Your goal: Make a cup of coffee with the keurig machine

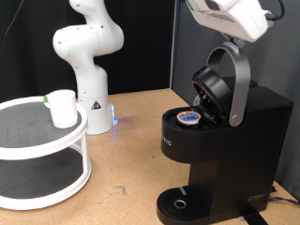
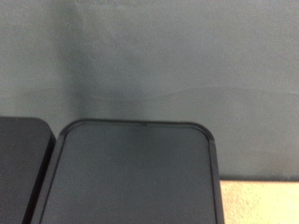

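The black keurig machine stands at the exterior view's right with its silver-handled lid raised. A small pod with a brown and blue top sits in the open chamber. The round drip tray is bare. The white cup stands upright on the top tier of a round white shelf at the left, far from the machine. My gripper's white hand hovers above the raised lid at the top edge; its fingertips show at the top of the lid's handle. The wrist view shows a black rounded-corner surface.
The white arm base stands at the back, beside the shelf. A wooden table lies between shelf and machine. A dark curtain hangs behind. In the wrist view a grey backdrop and a strip of table show.
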`<state>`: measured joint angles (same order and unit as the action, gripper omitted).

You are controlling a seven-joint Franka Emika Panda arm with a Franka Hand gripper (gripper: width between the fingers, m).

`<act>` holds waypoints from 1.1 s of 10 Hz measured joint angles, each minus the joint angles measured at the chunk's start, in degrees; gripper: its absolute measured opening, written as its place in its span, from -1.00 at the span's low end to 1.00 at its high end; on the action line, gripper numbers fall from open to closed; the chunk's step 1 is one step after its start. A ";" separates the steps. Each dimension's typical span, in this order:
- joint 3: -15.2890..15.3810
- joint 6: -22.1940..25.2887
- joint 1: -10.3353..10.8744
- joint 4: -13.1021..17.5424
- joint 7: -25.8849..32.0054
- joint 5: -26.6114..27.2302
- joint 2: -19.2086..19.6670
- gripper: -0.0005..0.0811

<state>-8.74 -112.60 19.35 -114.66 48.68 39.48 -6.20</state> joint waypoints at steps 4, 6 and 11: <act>-1.00 1.65 -1.54 -0.42 -0.19 -4.21 -1.11 -0.98; -1.72 2.19 -2.42 -0.77 -0.06 -5.50 -1.29 -0.98; -3.32 2.21 -4.50 -2.83 0.87 -9.41 -1.51 -0.98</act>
<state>-12.06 -110.38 14.85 -117.49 49.55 30.07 -7.71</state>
